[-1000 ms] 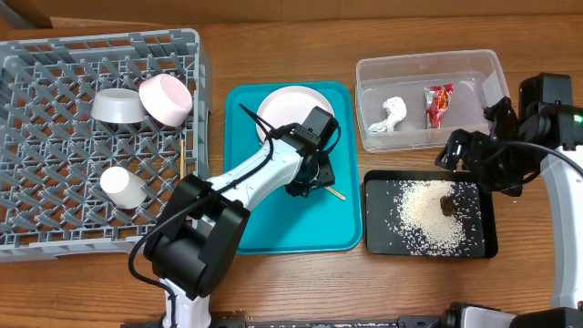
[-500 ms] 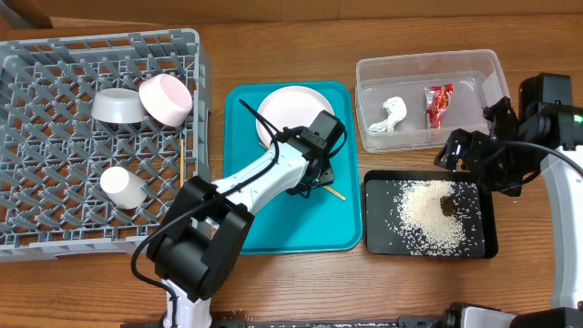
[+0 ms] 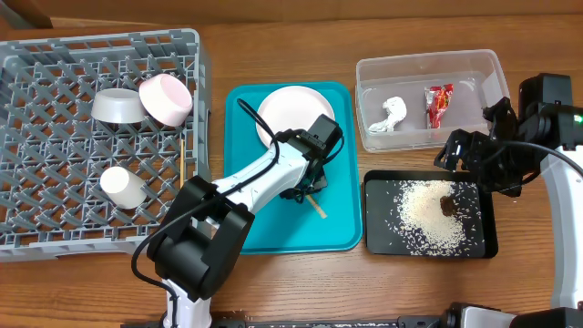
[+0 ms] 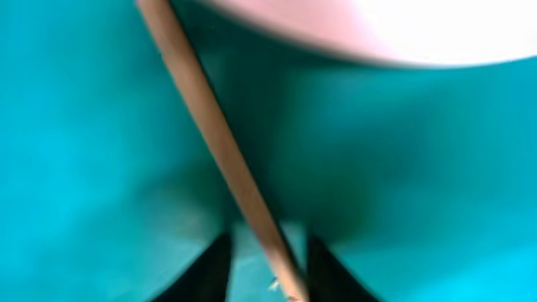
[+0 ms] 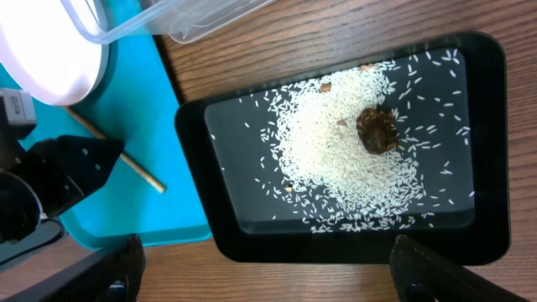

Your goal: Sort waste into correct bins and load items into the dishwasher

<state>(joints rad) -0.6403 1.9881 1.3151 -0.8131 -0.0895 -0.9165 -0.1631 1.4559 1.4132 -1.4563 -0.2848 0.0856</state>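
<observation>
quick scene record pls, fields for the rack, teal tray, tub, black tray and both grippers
dish rack: grey bowl, pink bowl, white cup
teal tray: white plate, chopstick
clear tub: tissue, red wrapper
black tray: rice, brown lump
left gripper: open, jaws wider than the chopstick between them
right gripper: open, empty, near the black tray
</observation>
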